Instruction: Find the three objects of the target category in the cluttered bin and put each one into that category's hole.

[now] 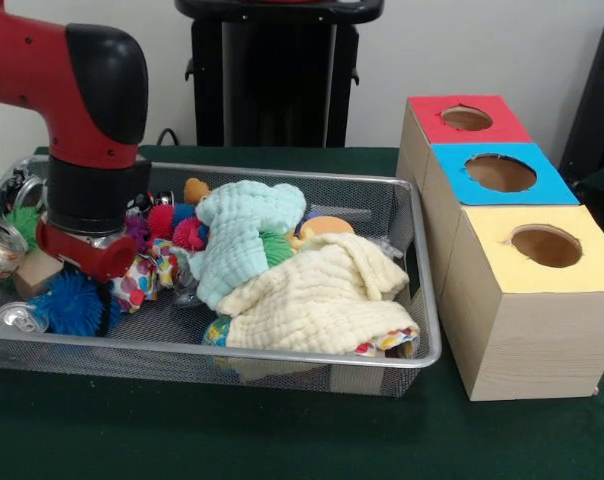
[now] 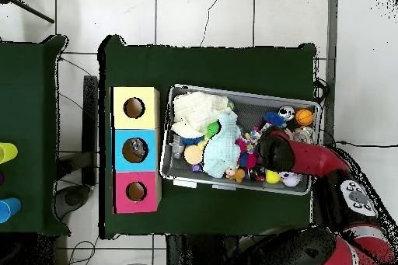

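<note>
Wire basket (image 1: 427,352) sitting on green table (image 1: 282,440), filling its left and middle in the front view; three wooden boxes in a row just beside the basket toward the right edge: red-topped box (image 1: 466,119) farthest back, blue-topped box (image 1: 501,173) in the middle, yellow-topped box (image 1: 545,246) nearest the front edge, each with a round hole on top. Arm (image 1: 77,90) lowered into the basket's left end; wrist down among the toys, gripper hidden behind it, so cannot tell whether open or closed, nor whether holding anything. Pale blue cloth (image 1: 244,235) and cream cloth (image 1: 327,295) heaped over the basket's middle and right. Blue spiky ball (image 1: 70,302), pink spiky ball (image 1: 189,233), drink cans (image 1: 2,245) at the left end. No clear plastic bottles recognisable in either view; presumably buried or blocked
</note>
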Action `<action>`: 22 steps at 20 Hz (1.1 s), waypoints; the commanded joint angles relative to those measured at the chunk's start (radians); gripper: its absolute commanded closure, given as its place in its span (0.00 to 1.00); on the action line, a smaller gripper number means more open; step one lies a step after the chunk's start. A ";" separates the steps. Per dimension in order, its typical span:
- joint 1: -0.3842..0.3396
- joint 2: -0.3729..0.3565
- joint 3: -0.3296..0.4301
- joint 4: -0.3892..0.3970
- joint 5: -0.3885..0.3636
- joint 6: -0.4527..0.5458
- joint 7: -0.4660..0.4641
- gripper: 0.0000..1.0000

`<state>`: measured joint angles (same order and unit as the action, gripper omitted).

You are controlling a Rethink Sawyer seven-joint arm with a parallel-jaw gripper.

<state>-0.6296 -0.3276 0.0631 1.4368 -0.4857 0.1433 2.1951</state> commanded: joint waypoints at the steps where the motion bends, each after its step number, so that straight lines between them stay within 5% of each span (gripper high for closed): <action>1: 0.037 0.132 0.162 0.116 -0.062 0.147 -0.128 0.00; 11: 0.181 0.059 0.017 0.111 -0.038 0.143 -0.018 0.00; 22: 0.232 -0.067 -0.023 0.171 -0.037 0.205 -0.059 0.00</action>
<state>-0.4357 -0.3844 -0.0083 1.4785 -0.4859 0.2013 2.1951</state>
